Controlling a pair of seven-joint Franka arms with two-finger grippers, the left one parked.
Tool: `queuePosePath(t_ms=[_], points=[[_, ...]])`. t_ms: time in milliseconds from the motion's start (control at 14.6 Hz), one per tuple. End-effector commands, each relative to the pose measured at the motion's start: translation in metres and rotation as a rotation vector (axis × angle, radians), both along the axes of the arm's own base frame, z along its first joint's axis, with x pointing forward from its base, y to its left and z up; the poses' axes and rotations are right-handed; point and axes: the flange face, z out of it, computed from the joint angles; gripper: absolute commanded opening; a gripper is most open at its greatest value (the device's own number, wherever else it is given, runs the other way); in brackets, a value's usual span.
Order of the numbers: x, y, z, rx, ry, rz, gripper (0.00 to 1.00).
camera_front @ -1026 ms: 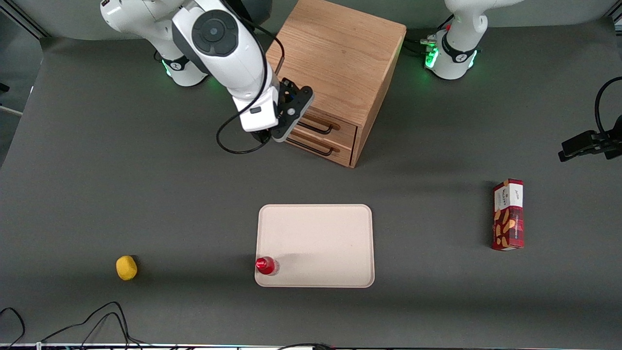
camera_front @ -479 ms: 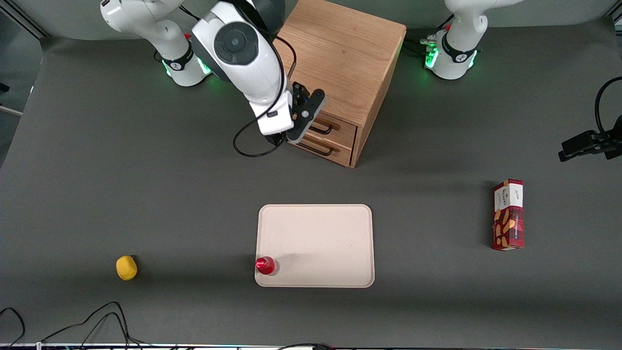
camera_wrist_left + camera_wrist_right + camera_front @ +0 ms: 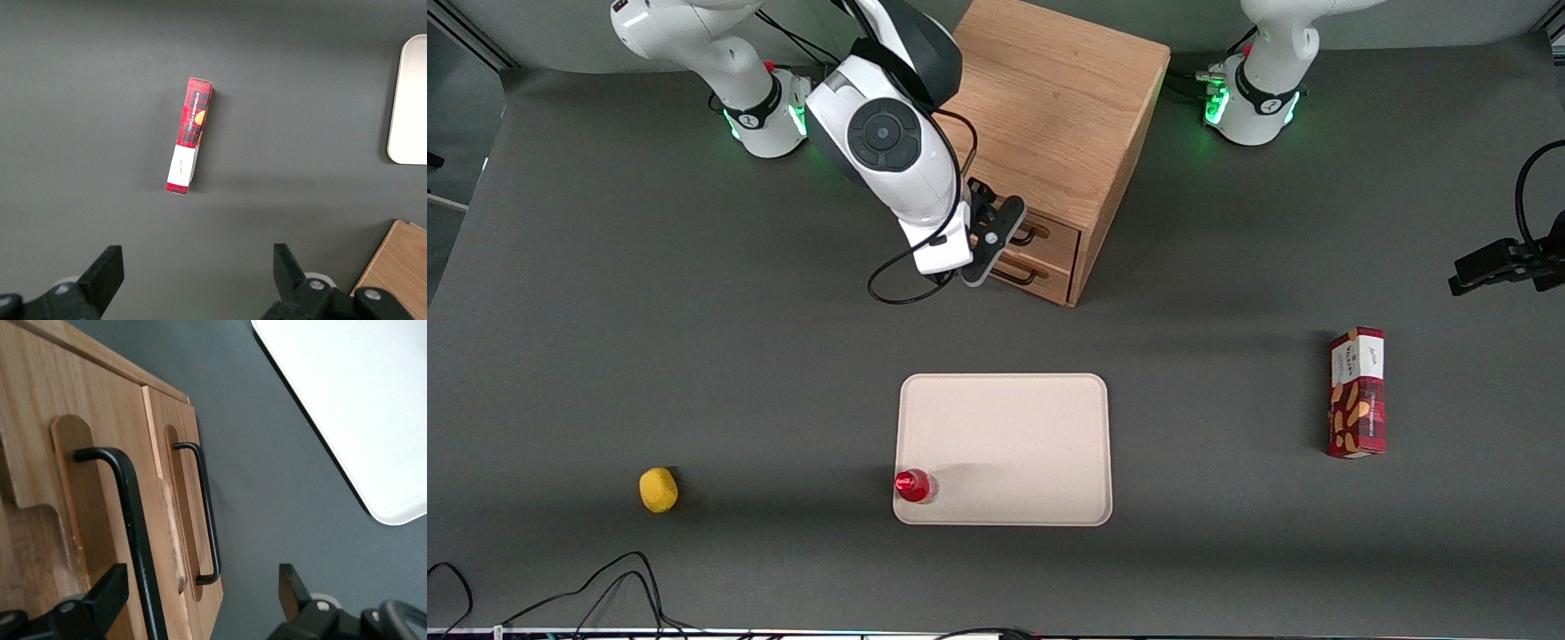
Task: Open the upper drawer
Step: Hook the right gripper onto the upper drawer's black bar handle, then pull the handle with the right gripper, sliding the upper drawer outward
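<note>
The black two-finger gripper (image 3: pixel 200 603), fingers spread and holding nothing, hangs just in front of the light oak upper drawer (image 3: pixel 100 520). Its stiff black wire bar handle (image 3: pixel 137 533) looks the 1 sensible hold.

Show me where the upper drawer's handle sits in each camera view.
Front view: upper drawer handle on the cabinet front, right beside the open gripper.
Right wrist view: the nearer black bar.
Left wrist view: not in it.
Shared landmark: cream tray.

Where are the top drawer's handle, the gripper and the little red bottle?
upper drawer handle (image 3: pixel 131 520), right wrist view, on its black bar.
gripper (image 3: pixel 200 597), right wrist view, midway between its open fingers.
red bottle (image 3: pixel 911 485), front view, on its cap.
</note>
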Motion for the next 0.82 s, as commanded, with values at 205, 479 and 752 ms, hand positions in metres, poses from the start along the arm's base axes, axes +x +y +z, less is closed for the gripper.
queuePosePath(t_ms=[205, 479, 752], points=[[-0.002, -0.003, -0.025, -0.016, 0.014, 0.064, 1.00], [0.002, -0.006, -0.029, -0.016, 0.017, 0.070, 1.00], [0.012, -0.011, -0.036, -0.013, 0.017, 0.052, 1.00]])
